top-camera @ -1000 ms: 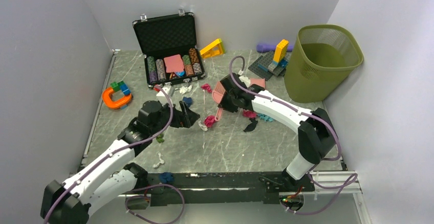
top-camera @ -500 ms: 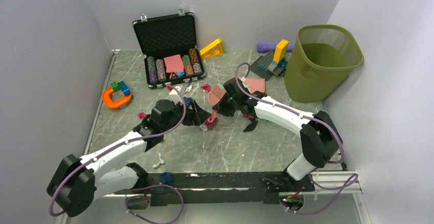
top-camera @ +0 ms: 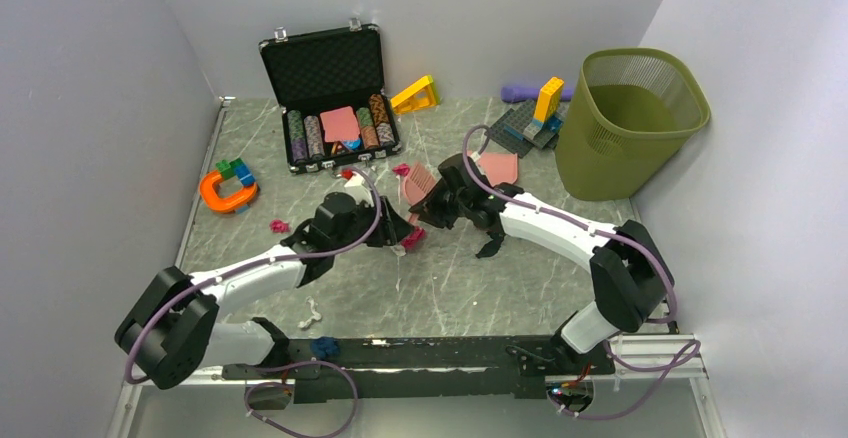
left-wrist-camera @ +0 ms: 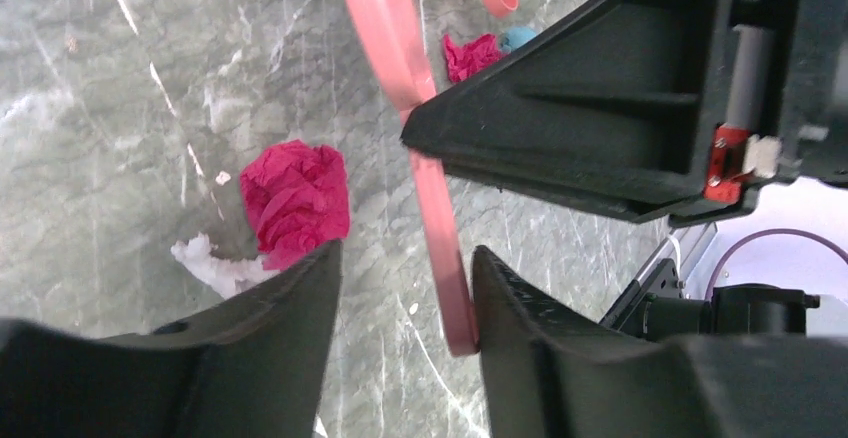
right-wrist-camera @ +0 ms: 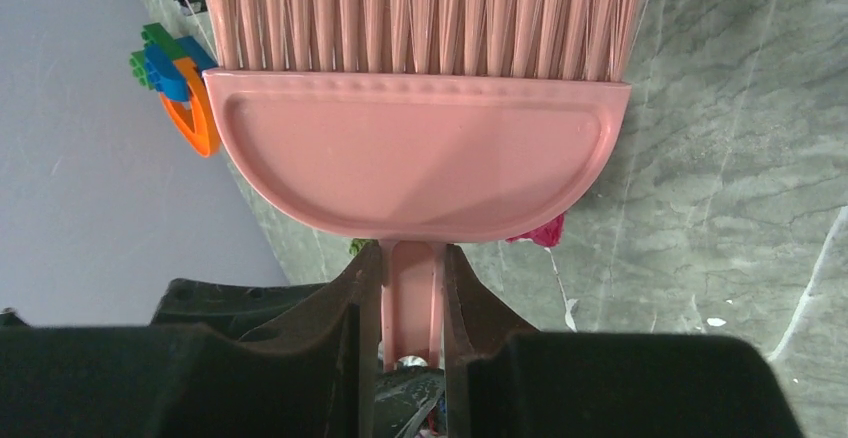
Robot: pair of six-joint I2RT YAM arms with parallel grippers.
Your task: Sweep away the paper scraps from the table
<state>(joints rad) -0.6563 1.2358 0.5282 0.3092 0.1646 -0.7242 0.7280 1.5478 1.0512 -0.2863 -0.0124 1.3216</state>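
While my right gripper (right-wrist-camera: pixel 412 276) is clenched on the neck of the pink brush (right-wrist-camera: pixel 415 168), with the bristles pointing to the top of its wrist view, my left gripper (left-wrist-camera: pixel 405 253) has its fingers spread and grasps nothing. The brush's thin handle end hangs between them. Just left of that handle, a magenta wad (left-wrist-camera: pixel 295 198) lies on the table (left-wrist-camera: pixel 120 108) against a white scrap (left-wrist-camera: pixel 205 258). I judge the sweeping barely begun. In the overhead view, paper scraps (top-camera: pixel 279 226) lie scattered at centre, left and lower left. The dustpan (top-camera: pixel 497 168) sits apart at upper centre, and nothing looks gathered toward the bin (top-camera: pixel 630 123).
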